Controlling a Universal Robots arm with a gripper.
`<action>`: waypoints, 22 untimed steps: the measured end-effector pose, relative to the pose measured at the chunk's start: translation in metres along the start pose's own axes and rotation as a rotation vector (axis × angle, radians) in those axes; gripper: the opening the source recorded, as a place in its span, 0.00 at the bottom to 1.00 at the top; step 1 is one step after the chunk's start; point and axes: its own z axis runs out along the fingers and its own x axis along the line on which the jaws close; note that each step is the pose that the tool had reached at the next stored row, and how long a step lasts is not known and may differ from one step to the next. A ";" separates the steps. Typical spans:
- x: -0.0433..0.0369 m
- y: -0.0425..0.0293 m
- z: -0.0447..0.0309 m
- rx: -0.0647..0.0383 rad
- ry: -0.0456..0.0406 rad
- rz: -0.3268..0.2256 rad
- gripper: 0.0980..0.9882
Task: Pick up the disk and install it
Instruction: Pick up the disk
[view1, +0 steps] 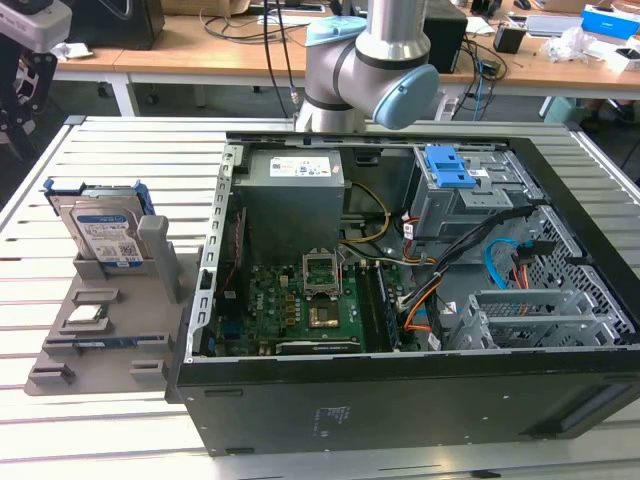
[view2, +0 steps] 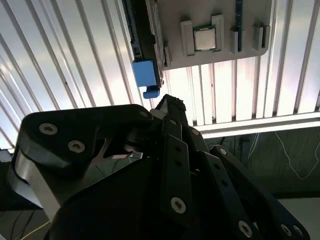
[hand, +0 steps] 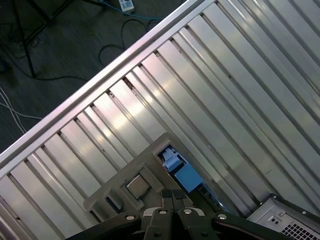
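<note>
The step in hand, as I judge it, is the approach for the pick; nothing is grasped yet; the disk (view1: 100, 228) stands upright on its edge in a slot of the grey holder (view1: 100, 362), which lies on the slatted table (view1: 120, 150) at the exterior view's left of the open computer case (view1: 400, 410), well apart from the cage (view1: 455, 168) with the blue latch; the gripper (hand: 172, 194) points down toward the holder from high above, and its fingers are together with nothing between them; a grasp would call for the fingers to part first and to line up across the thin upper edge of the disk; in the second wrist view the disk is seen edge-on, and the gripper's own body covers much of the picture; the arm (view1: 365, 60) is cut off by the upper border of the exterior view; which bay must receive the disk I cannot tell
</note>
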 end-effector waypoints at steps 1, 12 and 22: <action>0.0000 0.0000 0.0000 0.000 0.0003 -0.005 0.01; 0.0000 0.0000 0.0000 -0.002 0.0038 -0.083 0.01; 0.0000 0.0000 0.0000 -0.004 0.0071 -0.157 0.01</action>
